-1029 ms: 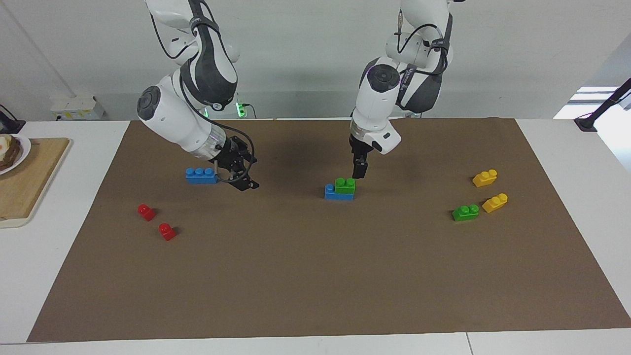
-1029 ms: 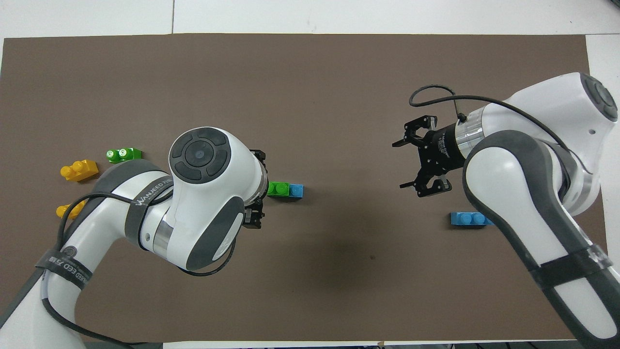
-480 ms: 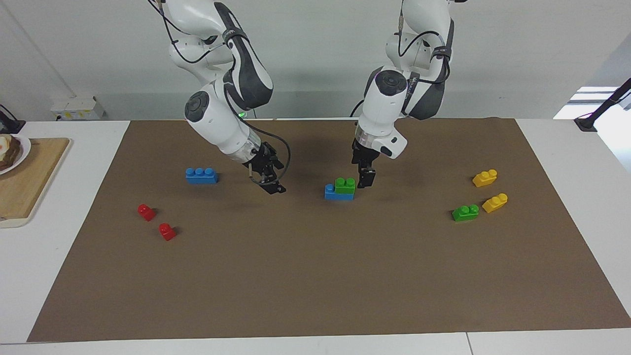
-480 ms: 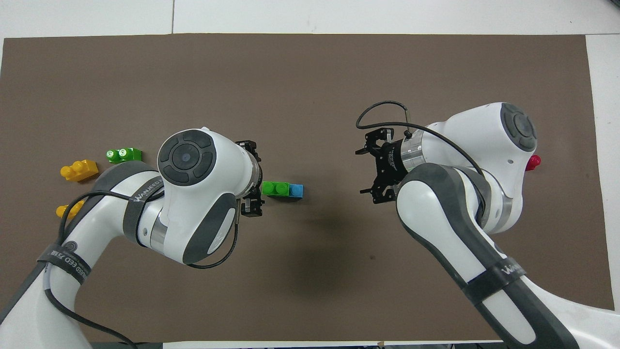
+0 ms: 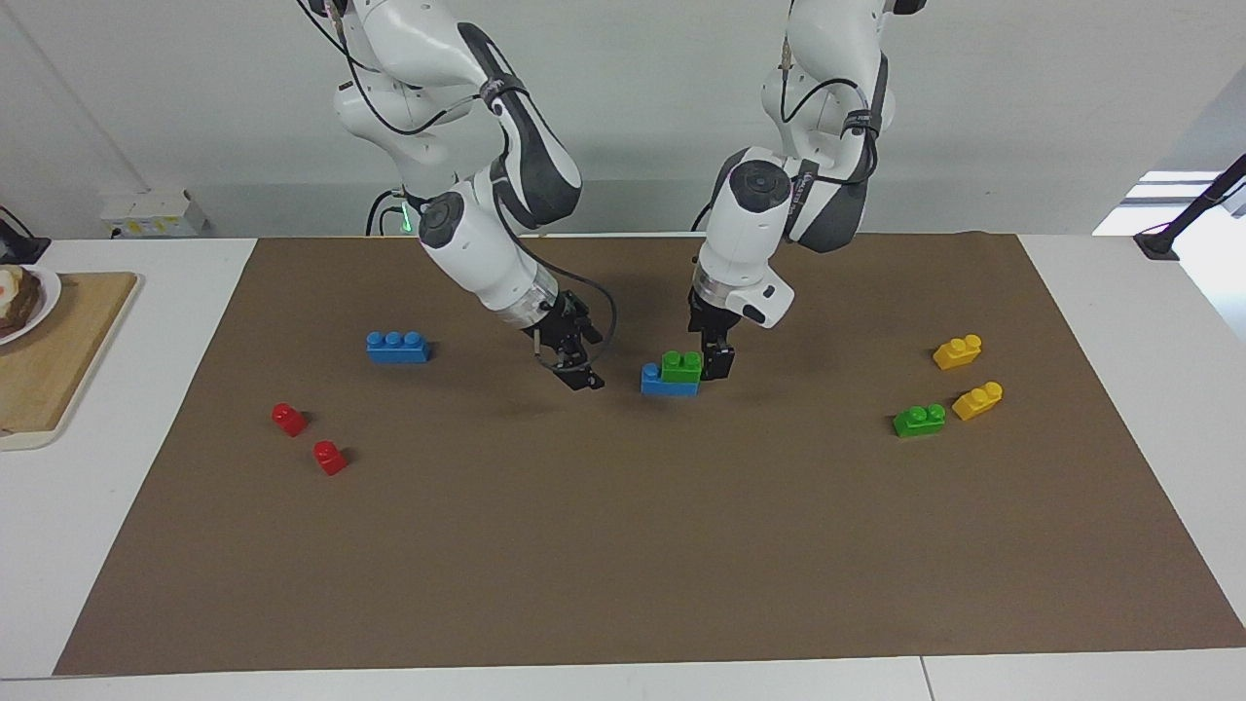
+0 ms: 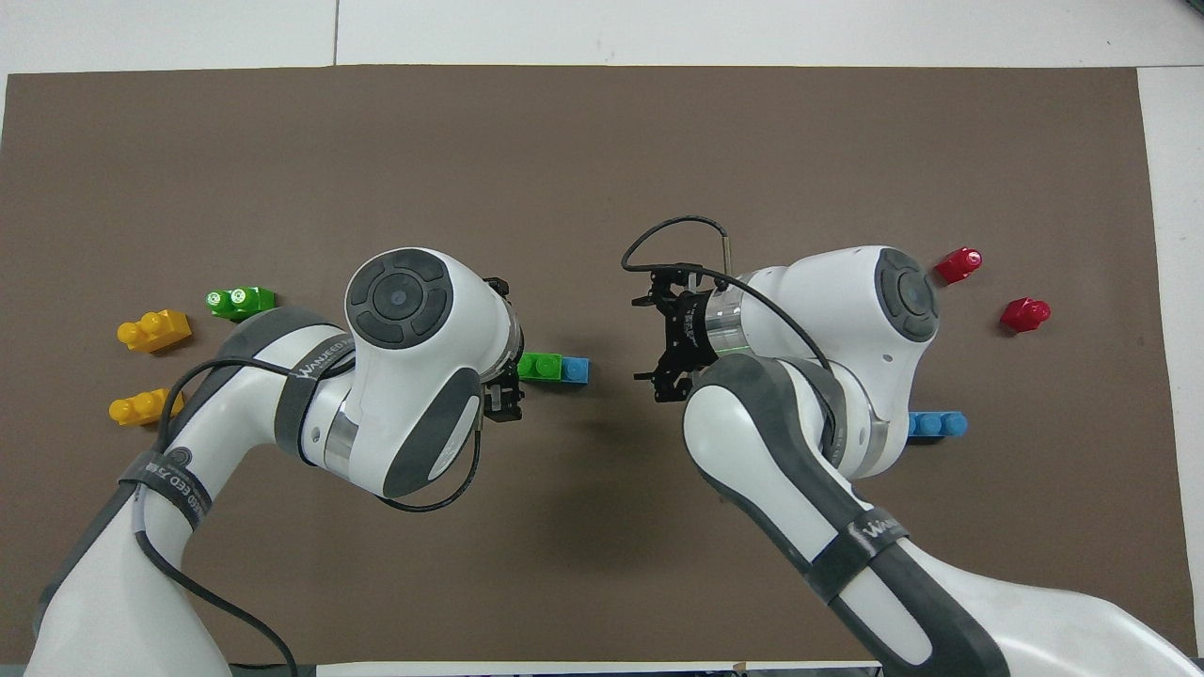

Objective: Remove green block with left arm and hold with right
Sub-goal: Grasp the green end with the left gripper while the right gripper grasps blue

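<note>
We judge the approach step in hand: the left gripper (image 5: 717, 362), fingers spread wide and empty, stands just beside the green block (image 5: 681, 366), which sits studs-up on a blue brick (image 5: 666, 383). The right gripper (image 5: 581, 373), also open, hovers near the blue end. The block's long axis runs gripper to gripper. Next, we close on both.

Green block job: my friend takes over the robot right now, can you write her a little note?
Left gripper: open, high beside the green block, at the end toward the left arm; not gripping.
Right gripper: open, empty, over the mat near the stack's other end.
Green block: sits stacked on a blue block mid-mat.
Done: both arms brought close.
Left: right grips the blue block, left pulls the green one off.
</note>
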Action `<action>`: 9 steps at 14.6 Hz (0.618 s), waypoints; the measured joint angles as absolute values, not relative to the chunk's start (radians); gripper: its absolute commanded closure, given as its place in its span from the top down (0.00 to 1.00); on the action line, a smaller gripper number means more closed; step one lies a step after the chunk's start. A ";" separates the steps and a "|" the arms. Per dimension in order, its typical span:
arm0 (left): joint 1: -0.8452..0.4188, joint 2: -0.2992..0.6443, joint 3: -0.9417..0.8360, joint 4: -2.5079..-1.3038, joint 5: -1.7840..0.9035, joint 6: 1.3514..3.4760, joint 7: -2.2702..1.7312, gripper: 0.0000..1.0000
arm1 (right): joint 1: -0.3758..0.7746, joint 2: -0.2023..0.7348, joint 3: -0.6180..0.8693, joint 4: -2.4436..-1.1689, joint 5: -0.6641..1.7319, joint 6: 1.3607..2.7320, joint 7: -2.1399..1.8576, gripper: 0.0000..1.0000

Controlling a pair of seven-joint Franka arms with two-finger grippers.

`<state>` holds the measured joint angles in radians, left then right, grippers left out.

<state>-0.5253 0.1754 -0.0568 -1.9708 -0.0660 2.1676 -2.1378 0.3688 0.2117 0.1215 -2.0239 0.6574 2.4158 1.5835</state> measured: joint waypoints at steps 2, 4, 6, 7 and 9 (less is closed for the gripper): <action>-0.533 0.192 -0.057 -1.972 -0.051 2.178 -2.148 1.00 | 0.402 0.233 0.122 -2.031 0.663 2.466 1.596 0.94; -0.534 0.201 -0.058 -1.973 -0.050 2.201 -2.155 1.00 | 0.429 0.257 0.121 -2.038 0.692 2.503 1.598 0.94; -0.535 0.210 -0.058 -1.972 -0.047 2.209 -2.168 1.00 | 0.445 0.276 0.121 -2.040 0.700 2.528 1.598 0.94; -0.536 0.219 -0.058 -1.972 -0.044 2.209 -2.173 1.00 | 0.454 0.284 0.121 -2.041 0.701 2.539 1.598 0.95; -0.545 0.237 -0.058 -1.972 -0.043 2.209 -2.179 1.00 | 0.474 0.299 0.121 -2.041 0.701 2.566 1.598 0.95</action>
